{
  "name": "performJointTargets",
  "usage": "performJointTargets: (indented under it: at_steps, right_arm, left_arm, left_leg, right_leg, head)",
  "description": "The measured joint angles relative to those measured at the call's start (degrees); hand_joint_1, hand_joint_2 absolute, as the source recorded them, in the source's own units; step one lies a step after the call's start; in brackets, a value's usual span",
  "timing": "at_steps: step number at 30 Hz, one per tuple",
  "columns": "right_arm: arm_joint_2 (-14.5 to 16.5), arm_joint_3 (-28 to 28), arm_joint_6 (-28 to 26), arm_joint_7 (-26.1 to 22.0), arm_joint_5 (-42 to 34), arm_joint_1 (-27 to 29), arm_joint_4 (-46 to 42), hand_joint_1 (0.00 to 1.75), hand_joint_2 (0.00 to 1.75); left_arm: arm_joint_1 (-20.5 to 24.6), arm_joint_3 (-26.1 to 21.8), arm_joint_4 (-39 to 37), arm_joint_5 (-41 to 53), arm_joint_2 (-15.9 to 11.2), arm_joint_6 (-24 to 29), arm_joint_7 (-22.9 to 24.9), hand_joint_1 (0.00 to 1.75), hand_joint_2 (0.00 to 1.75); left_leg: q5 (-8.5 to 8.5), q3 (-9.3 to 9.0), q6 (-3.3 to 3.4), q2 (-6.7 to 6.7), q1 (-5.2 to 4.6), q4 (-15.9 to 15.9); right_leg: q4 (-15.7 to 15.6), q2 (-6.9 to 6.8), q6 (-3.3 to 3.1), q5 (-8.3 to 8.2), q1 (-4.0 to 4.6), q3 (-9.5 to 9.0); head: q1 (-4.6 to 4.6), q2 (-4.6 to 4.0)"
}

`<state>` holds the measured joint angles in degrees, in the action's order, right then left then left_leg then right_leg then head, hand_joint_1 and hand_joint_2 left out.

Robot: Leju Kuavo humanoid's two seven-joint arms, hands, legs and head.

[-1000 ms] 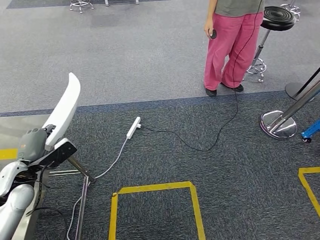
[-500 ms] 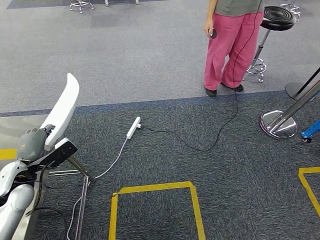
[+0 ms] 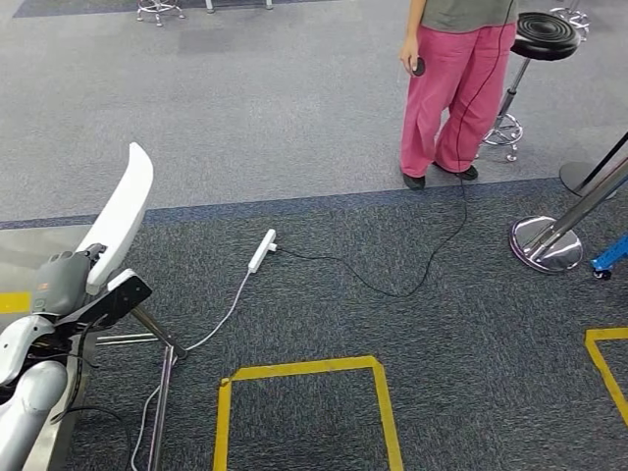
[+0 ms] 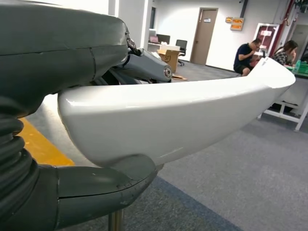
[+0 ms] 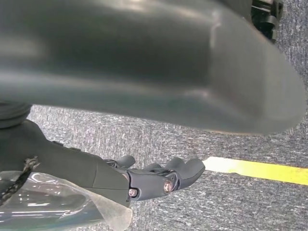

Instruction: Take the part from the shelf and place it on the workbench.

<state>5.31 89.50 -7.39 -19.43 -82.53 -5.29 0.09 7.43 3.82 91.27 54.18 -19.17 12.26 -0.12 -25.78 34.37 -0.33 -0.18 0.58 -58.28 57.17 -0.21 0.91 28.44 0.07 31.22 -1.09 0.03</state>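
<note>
**In the left hand: a long white part**

At the low left of the head view, the robot's left hand [image 3: 71,285] holds a long white part [image 3: 119,221]. The part is smooth, shiny and a bit curved. It sticks up and away from the hand, tilted, with its far end high over the grey floor. In the left wrist view the white part [image 4: 174,113] lies between the thick grey thumb below it and the dark fingers [image 4: 145,65] above it. The hand is wrapped around one end, and the rest of the part reaches out past the hand.

The right hand [image 5: 152,178] hangs over the dark carpet. Its fingers are stretched out close together and nothing is in them. A strip of yellow tape [image 5: 254,169] lies on the carpet just past the fingertips.

On the floor in front of the robot there is a square of yellow tape [image 3: 303,407]. A white power strip [image 3: 262,250] lies on the carpet beyond it, with a white cord running back toward the robot and a black cable [image 3: 415,265] running away toward a person. The person [image 3: 451,78] stands well away, in pink trousers, and holds a small dark round thing in one hand. A black stool [image 3: 545,39] stands just beside the person. A shiny round metal base [image 3: 545,245] sits on the carpet at the right.
</note>
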Motion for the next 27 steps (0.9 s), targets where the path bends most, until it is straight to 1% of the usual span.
performJointTargets:
  at_steps: [8, 9, 11, 12, 13, 14, 16, 17, 18, 19, 20, 21, 22, 23, 24, 25, 26, 27]
  right_arm:
    - [0.00, 0.00, 0.00, -0.07, 0.10, 0.11, 0.00, 0.00, 0.00]
    - [0.03, 0.00, 0.00, -0.06, 0.10, 0.10, 0.00, 0.00, 0.00]
    - [0.08, 0.00, 0.00, -0.05, 0.10, 0.03, 0.00, 0.00, 0.00]
    - [0.10, 0.00, 0.00, -0.06, 0.09, 0.02, 0.00, 0.00, 0.00]
    - [0.09, 0.00, 0.01, -0.08, 0.07, 0.03, 0.00, 0.00, 0.00]
    - [0.09, 0.00, 0.01, -0.09, 0.06, 0.06, 0.00, 0.00, 0.00]
    - [0.09, 0.00, 0.02, -0.09, 0.05, 0.09, 0.00, 0.00, 0.00]
    - [0.09, 0.00, 0.02, -0.08, 0.06, 0.11, 0.00, 0.00, 0.00]
    - [0.09, 0.00, 0.02, -0.07, 0.06, 0.12, 0.00, 0.00, 0.00]
    - [0.09, 0.00, 0.02, -0.07, 0.06, 0.10, 0.00, 0.00, 0.00]
    - [0.09, 0.00, 0.02, -0.07, 0.06, 0.07, 0.00, 0.00, 0.00]
    - [0.13, 0.00, 0.03, -0.07, 0.06, 0.00, -0.02, 0.00, 0.00]
    - [0.26, 0.00, 0.04, -0.07, 0.07, -0.06, -0.07, 0.00, 0.00]
    - [0.39, 0.00, 0.05, -0.06, 0.07, -0.10, -0.10, 0.00, 0.00]
    - [0.50, 0.00, 0.05, -0.04, 0.08, -0.12, -0.14, 0.00, 0.00]
    - [0.58, 0.00, 0.05, -0.02, 0.07, -0.09, -0.16, 0.00, 0.00]
    - [0.56, 0.00, 0.04, 0.01, 0.06, -0.05, -0.15, 0.00, 0.00]
    - [0.54, 0.00, 0.04, -0.01, 0.07, 0.00, -0.15, 0.00, 0.00]
  left_arm:
    - [-0.12, 0.00, 0.04, 0.00, -0.03, 0.32, -0.08, 1.75, 1.75]
    - [-0.13, -0.01, 0.09, 0.00, -0.06, 0.28, -0.01, 1.75, 1.75]
    - [-0.12, -0.06, 0.33, 0.01, -0.21, 0.33, 0.04, 1.75, 1.75]
    - [-0.11, -0.10, 0.45, 0.01, -0.27, 0.42, -0.01, 1.75, 1.75]
    - [-0.05, -0.13, 0.55, 0.02, -0.31, 0.53, -0.09, 1.75, 1.75]
    - [-0.01, -0.15, 0.58, 0.02, -0.31, 0.63, -0.17, 1.75, 1.75]
    - [0.01, -0.14, 0.59, 0.02, -0.25, 0.62, -0.27, 1.75, 1.75]
    - [-0.02, -0.14, 0.59, 0.02, -0.21, 0.57, -0.27, 1.75, 1.75]
    - [-0.04, -0.13, 0.59, 0.02, -0.17, 0.51, -0.27, 1.75, 1.75]
    - [-0.03, -0.13, 0.59, 0.02, -0.15, 0.49, -0.26, 1.75, 1.75]
    - [-0.01, -0.13, 0.61, 0.02, -0.14, 0.47, -0.23, 1.75, 1.75]
    - [0.01, -0.14, 0.65, 0.02, -0.16, 0.46, -0.19, 1.75, 1.75]
    - [0.07, -0.15, 0.72, 0.03, -0.19, 0.45, -0.15, 1.75, 1.75]
    - [0.12, -0.16, 0.80, 0.03, -0.24, 0.44, -0.13, 1.75, 1.75]
    - [0.16, -0.17, 0.87, 0.04, -0.27, 0.44, -0.12, 1.75, 1.75]
    - [0.17, -0.17, 0.92, 0.04, -0.30, 0.44, -0.12, 1.75, 1.75]
    - [0.12, -0.19, 0.94, 0.04, -0.31, 0.45, -0.12, 1.75, 1.75]
    - [0.05, -0.20, 0.94, 0.03, -0.34, 0.47, -0.13, 1.75, 1.75]
  left_leg:
    - [-0.03, 0.02, 0.06, 0.00, -0.06, -0.06]
    - [-0.04, 0.02, 0.30, -0.01, -0.13, -0.04]
    - [0.36, -0.45, 1.04, 0.02, -0.09, 0.95]
    - [0.73, -0.89, 1.45, 0.05, 0.06, 1.82]
    - [1.09, -1.27, 1.68, 0.08, 0.22, 2.60]
    - [1.32, -1.52, 1.79, 0.11, 0.35, 3.06]
    - [1.35, -1.55, 1.83, 0.10, 0.37, 3.21]
    - [1.29, -1.57, 1.72, 0.08, 0.41, 3.19]
    - [1.22, -1.60, 1.53, 0.04, 0.50, 3.15]
    - [1.10, -1.65, 1.23, -0.03, 0.67, 3.03]
    - [0.88, -1.70, 0.79, -0.10, 0.88, 2.76]
    - [0.60, -1.65, 0.23, -0.18, 0.98, 2.37]
    - [0.31, -1.51, -0.34, -0.26, 1.07, 1.80]
    - [0.10, -1.37, -0.85, -0.33, 1.11, 1.37]
    - [0.02, -1.26, -1.23, -0.39, 1.13, 1.13]
    - [-0.01, -1.23, -1.50, -0.43, 1.28, 1.01]
    - [-0.14, -1.24, -1.74, -0.42, 1.46, 1.00]
    - [-0.68, -1.03, -1.88, -0.34, 1.63, 0.36]
  right_leg:
    - [-0.12, 0.00, 0.07, -0.06, -0.05, -0.02]
    - [-0.30, -0.04, 0.24, -0.16, -0.12, -0.09]
    - [-0.77, -0.05, 0.77, -0.32, -0.18, -0.25]
    - [-0.37, -0.01, 1.02, 0.05, -0.17, -0.01]
    - [1.05, 0.07, 1.16, 0.97, -0.18, 0.75]
    - [3.87, 0.15, 1.27, 2.45, -0.30, 2.22]
    - [11.56, 0.20, 1.58, 5.67, -0.64, 6.29]
    - [14.22, 0.20, 1.82, 6.21, -0.89, 7.82]
    - [14.73, 0.19, 2.09, 5.63, -1.18, 8.33]
    - [12.83, 0.17, 2.39, 3.99, -1.55, 7.63]
    - [9.02, 0.16, 2.77, 1.76, -1.99, 5.88]
    - [5.34, 0.35, 3.17, 0.29, -2.25, 4.06]
    - [2.45, 0.60, 3.19, -0.67, -2.38, 2.52]
    - [0.95, 0.84, 3.00, -0.92, -2.35, 1.64]
    - [0.90, 1.07, 2.54, -0.56, -2.13, 1.48]
    - [1.00, 1.11, 1.86, -0.55, -2.00, 1.44]
    - [1.13, 1.08, 1.34, -0.50, -1.90, 1.46]
    - [1.16, 1.05, 0.83, -0.45, -1.81, 1.39]
  head:
    - [0.01, 0.00]
    - [-0.01, 0.01]
    - [0.00, 0.00]
    - [0.06, 0.00]
    - [0.15, 0.00]
    - [0.23, 0.00]
    - [0.26, 0.01]
    - [0.26, 0.00]
    - [0.26, 0.00]
    - [0.26, 0.00]
    - [0.27, -0.01]
    - [0.32, -0.01]
    - [0.34, -0.01]
    - [0.36, -0.01]
    - [0.39, 0.00]
    - [0.38, 0.00]
    - [0.38, 0.00]
    - [0.38, 0.00]
